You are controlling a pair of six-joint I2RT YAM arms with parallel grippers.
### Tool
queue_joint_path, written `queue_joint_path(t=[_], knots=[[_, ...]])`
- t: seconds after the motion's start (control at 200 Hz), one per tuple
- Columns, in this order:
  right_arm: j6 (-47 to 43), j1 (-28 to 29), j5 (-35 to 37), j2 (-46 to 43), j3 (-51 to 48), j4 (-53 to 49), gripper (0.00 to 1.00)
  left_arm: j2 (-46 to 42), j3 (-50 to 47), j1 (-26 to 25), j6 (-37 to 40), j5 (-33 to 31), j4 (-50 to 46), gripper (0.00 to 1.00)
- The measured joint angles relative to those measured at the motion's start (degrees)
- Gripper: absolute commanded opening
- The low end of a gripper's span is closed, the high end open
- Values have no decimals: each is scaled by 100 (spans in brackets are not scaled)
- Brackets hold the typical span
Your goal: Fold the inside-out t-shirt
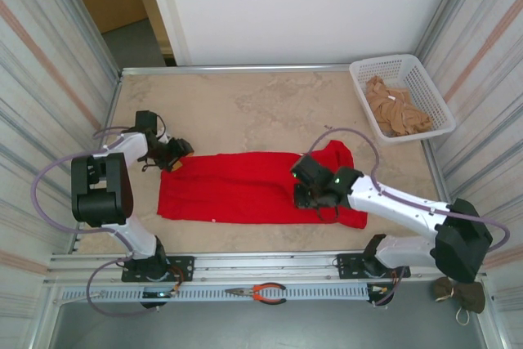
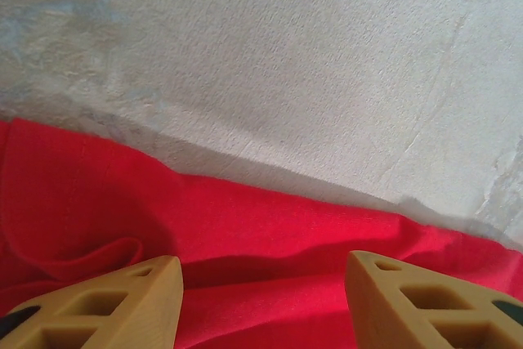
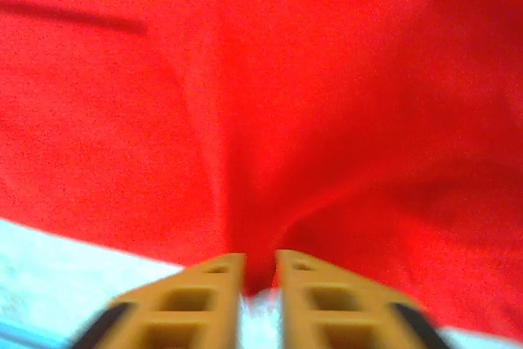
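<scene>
The inside-out t-shirt (image 1: 245, 185) lies as a long red band across the front of the table, one end bunched up at the right. My left gripper (image 1: 173, 163) hovers at the shirt's left end. In the left wrist view this gripper (image 2: 261, 284) is open, its tan fingers wide apart over red cloth (image 2: 261, 226) near the shirt's far edge. My right gripper (image 1: 315, 199) moves above the shirt's right part. In the right wrist view its fingers (image 3: 260, 271) stand close together with a ridge of red cloth (image 3: 286, 104) beyond them; that view is blurred.
A white basket (image 1: 425, 87) at the back right holds a tan garment (image 1: 396, 108). Bare marbled table (image 1: 245, 112) stretches behind the shirt. Orange-handled pliers (image 1: 261, 292) lie on the front rail. Ribbed walls close in both sides.
</scene>
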Motion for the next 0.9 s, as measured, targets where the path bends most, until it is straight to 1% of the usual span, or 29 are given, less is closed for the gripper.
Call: queue_joint_path(t=[0.03,0.085,0.16,0.205,0.23,0.321,0.366,0.391,0.466,0.541,0.666,0.782,0.822,0.902], knots=[[133,111,-31,-52,-129,-39,59,0,7,0,0,4,-7,55],[280,210,-39,-155,-229,-227,60,0,57,0,2,11,-74,55],[332,52,20,-444,-210,-439,58,-4,199,0,4,20,-186,55],[280,-293,35,-702,-138,-535,55,-33,306,0,4,46,-227,55],[260,-511,2,-802,-90,-555,51,-50,367,0,4,59,-258,55],[31,-1648,-98,-1095,144,-472,41,-184,575,0,2,125,-345,55],[-96,-2098,-201,-1104,219,-378,37,-238,671,0,2,175,-361,55],[-173,-2323,-264,-1062,238,-299,36,-264,730,0,2,214,-369,55],[-354,-2747,-439,-782,245,-55,34,-302,866,0,0,280,-382,55],[-463,-2865,-590,-389,208,214,32,-310,914,0,0,319,-396,55],[-564,-2874,-741,72,-44,623,37,-313,914,0,4,293,-529,55],[-710,-2959,-741,225,-184,656,49,-317,914,11,50,160,-645,55],[-791,-3016,-723,223,-179,667,54,-317,914,24,103,46,-708,55],[-988,-3195,-688,240,-125,669,60,-317,914,46,223,-245,-883,54]])
